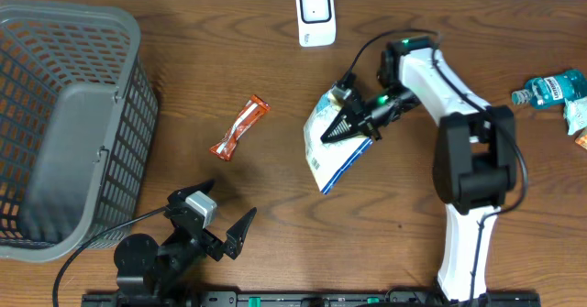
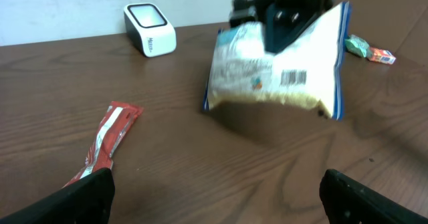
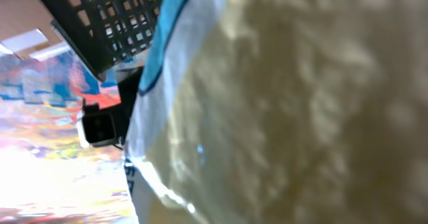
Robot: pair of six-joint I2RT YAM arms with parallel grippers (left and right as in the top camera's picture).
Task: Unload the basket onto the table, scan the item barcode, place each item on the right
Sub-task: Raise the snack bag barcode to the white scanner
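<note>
My left gripper (image 2: 212, 187) sits wide open near the red snack bar (image 1: 240, 128), and my right gripper (image 1: 347, 124) is clamped on the chip bag (image 1: 332, 160), lifted off the table near the scanner (image 1: 315, 16) (barcode faces my left wrist cam).

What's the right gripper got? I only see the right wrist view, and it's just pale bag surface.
Observer: A white and blue snack bag. The right gripper is shut on it, and in the left wrist view it looks lifted off the table.
Operator: Any barcode showing?
Observer: Yes. The barcode is on the side facing the left arm.
Operator: Where's the scanner?
Observer: The white scanner stands at the far edge, apart from the bag.
Operator: Left gripper?
Observer: The left gripper is open and empty, near the front edge.
</note>
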